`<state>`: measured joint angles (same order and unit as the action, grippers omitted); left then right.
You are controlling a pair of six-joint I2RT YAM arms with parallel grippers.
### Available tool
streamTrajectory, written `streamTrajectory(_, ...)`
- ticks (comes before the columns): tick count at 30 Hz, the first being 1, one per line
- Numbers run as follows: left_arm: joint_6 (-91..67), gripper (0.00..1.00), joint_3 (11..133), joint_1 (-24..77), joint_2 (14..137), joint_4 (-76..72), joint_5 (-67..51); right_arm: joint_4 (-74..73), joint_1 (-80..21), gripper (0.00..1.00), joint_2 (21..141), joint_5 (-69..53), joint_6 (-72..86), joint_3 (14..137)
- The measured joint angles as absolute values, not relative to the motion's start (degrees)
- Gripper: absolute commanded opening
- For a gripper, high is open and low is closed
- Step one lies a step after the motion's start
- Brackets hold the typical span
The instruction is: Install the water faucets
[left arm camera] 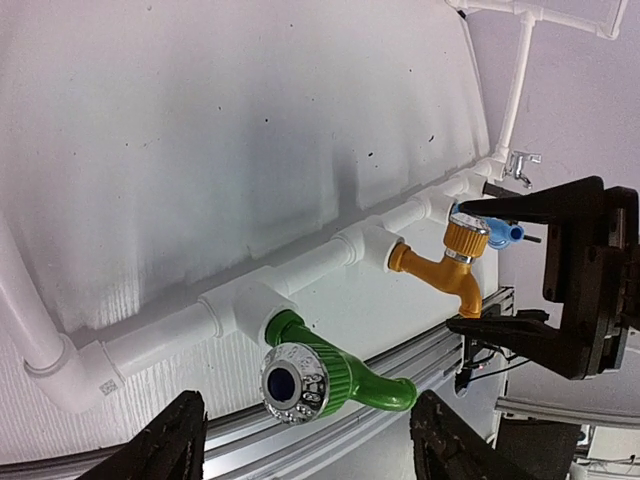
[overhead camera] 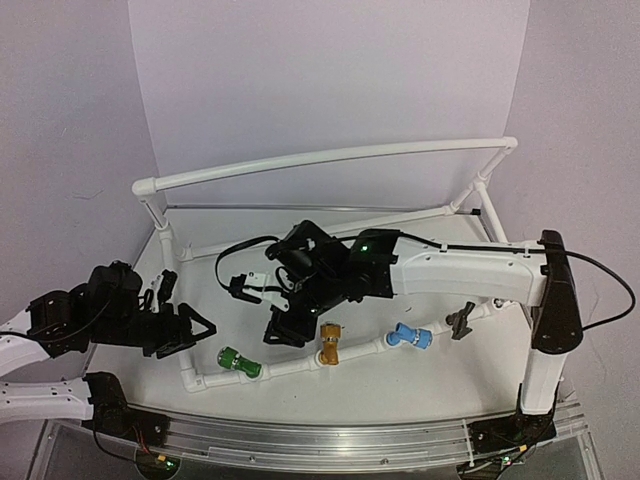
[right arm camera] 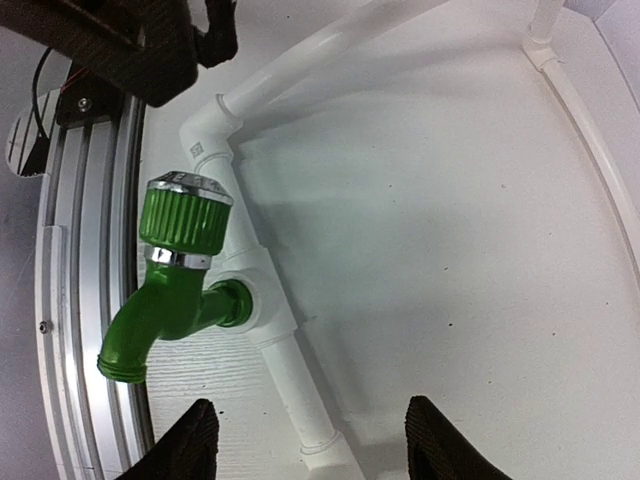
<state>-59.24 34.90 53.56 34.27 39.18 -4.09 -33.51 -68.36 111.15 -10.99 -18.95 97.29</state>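
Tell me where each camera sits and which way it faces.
Top external: above and behind, looking down on the white pipe frame; left arm and right arm show.
Left wrist: faces along the front pipe past green faucet and orange faucet; left pincer open at bottom.
Right wrist: looks down on the green faucet; right pincer open at bottom.
Shared: all three show the green faucet.

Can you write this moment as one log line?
left claw open, empty | right claw open, empty | green faucet, golden faucet, blue faucet on white pipe
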Motion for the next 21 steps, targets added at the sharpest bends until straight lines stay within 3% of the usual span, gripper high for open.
streamTrajectory(9, -74.0, 0.95, 34.1, 53.5, 32.4, 42.8, -2.4, -33.8, -64.5, 0.87, 111.2, -11.5, -16.2, 98.1)
streamTrajectory(12, -77.5, 0.97, 35.4, 53.4, 35.2, 44.2, -1.9, -33.9, -63.4, 0.98, 111.2, -11.5, -15.4, 98.1)
streamTrajectory(16, -80.8, 1.00, 39.7, 53.5, 41.6, 47.7, 1.2, -34.0, -63.5, 0.98, 111.2, -12.6, -14.1, 98.2)
streamTrajectory(21, -86.0, 1.00, 43.0, 53.5, 38.3, 52.7, 9.1, -33.3, -66.9, 0.98, 111.2, -10.5, -11.9, 99.8)
